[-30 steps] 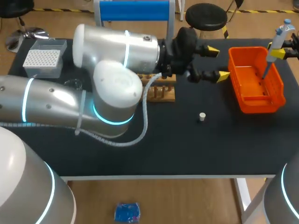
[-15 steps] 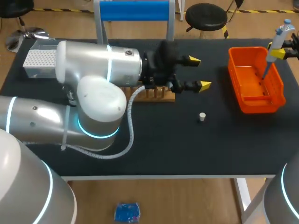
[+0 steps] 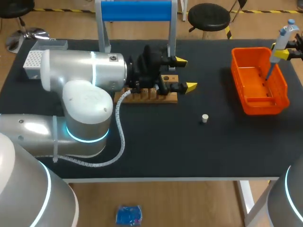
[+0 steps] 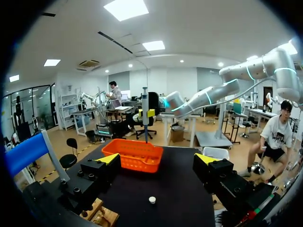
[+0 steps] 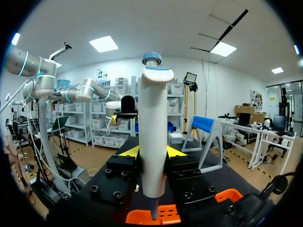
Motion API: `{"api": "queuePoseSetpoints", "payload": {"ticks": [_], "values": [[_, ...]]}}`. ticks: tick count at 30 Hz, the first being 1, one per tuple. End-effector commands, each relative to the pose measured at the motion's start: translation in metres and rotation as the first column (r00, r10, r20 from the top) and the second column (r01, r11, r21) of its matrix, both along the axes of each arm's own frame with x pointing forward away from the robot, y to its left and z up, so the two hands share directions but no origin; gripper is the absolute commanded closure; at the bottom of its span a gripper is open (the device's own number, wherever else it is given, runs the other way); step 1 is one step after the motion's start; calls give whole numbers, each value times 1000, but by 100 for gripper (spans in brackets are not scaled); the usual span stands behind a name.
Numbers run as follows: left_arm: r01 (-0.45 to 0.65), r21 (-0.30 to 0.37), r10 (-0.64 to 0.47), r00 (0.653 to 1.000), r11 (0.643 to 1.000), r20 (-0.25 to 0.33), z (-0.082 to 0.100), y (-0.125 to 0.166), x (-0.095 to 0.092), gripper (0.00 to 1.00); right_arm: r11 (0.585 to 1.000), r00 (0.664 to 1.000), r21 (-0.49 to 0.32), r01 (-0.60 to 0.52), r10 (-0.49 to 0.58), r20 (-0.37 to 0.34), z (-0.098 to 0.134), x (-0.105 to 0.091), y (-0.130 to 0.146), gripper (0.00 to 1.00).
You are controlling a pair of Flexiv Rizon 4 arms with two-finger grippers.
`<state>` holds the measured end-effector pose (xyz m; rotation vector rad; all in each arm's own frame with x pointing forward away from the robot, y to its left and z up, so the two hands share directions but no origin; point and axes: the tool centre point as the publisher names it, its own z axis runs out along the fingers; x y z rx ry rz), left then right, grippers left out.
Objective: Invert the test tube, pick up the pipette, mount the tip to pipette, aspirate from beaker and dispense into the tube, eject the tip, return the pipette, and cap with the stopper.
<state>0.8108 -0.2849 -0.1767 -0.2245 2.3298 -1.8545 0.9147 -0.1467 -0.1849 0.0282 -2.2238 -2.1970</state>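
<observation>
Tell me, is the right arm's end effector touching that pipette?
Touching. Right wrist view: the right end effector clamps the pipette between both fingers.

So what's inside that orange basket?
The pipette, held by the right gripper, hangs with its thin end pointing down into the orange basket. Nothing else shows inside; the near wall hides part of its floor.

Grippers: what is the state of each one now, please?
Left gripper: open, holding nothing.
Right gripper: shut on the pipette.

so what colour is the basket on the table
The basket is bright orange; the head view shows it best.
</observation>
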Motion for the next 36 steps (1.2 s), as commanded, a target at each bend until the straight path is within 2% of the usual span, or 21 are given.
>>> {"api": "queuePoseSetpoints", "payload": {"ticks": [1, 9, 13, 14, 15, 21, 27, 36], "values": [[23, -347, 5, 997, 937, 80, 2, 15, -4, 0, 1000, 1000, -3, -2, 2, -1, 1, 0, -1, 100], [41, -381, -3, 995, 923, 101, 7, 24, -6, 0, 1000, 1000, -3, -2, 2, -1, 1, 0, -1, 100], [10, -399, 23, 997, 917, 77, 7, 30, -6, 0, 1000, 1000, -3, -2, 2, -1, 1, 0, -1, 100], [-11, -390, 36, 998, 921, 56, 7, 32, -6, 0, 1000, 1000, -3, -2, 2, -1, 1, 0, -1, 100], [-13, -405, 44, 997, 914, 66, 8, 33, -5, 0, 1000, 1000, -3, -2, 2, -1, 1, 0, -1, 100], [-41, -411, 76, 995, 910, 67, 23, 39, -2, 0, 1000, 1000, -3, -2, 2, -1, 1, 0, -1, 100], [-21, -399, 56, 995, 917, 77, 36, 34, 1, 0, 1000, 1000, -3, -2, 2, -1, 1, 0, -1, 100], [12, -385, 19, 997, 923, 75, 42, 29, 3, 0, 1000, 1000, -3, -2, 2, -1, 1, 0, -1, 100]]}}
